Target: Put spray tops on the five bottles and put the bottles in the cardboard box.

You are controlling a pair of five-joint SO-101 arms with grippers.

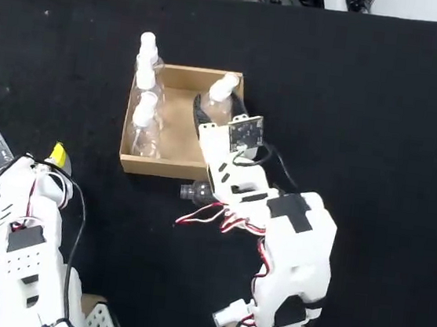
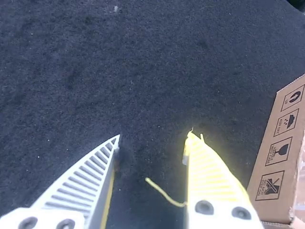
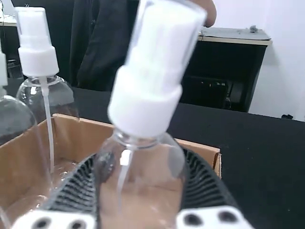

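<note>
The right gripper [image 3: 140,200] is clamped around the rounded body of a clear bottle [image 3: 143,162] with a white spray top [image 3: 152,71] fitted, holding it roughly upright over the right side of the cardboard box [image 1: 186,71]. The black ribbed jaws wrap the bottle just below its shoulder. At least two capped bottles [image 1: 143,119] stand along the left wall of the box. Another bottle [image 1: 194,192] appears to lie on the black table [image 1: 367,109] just beside the box's near wall, partly hidden by the arm; whether it has a top cannot be told. The left gripper [image 2: 153,137] hangs with its fingers apart and nothing between them, over bare table near the box's left side. The held bottle looks empty and thin-walled, so it is probably very light, a little top-heavy under the spray head, and slick on its smooth curved side. A hard squeeze could dent it, and a loose one could let it slip or swing. The body below the shoulder seems the sound place to hold. The spray top is a poorer one, since it could turn or pull free, and the thin tube inside gives no support.
</note>
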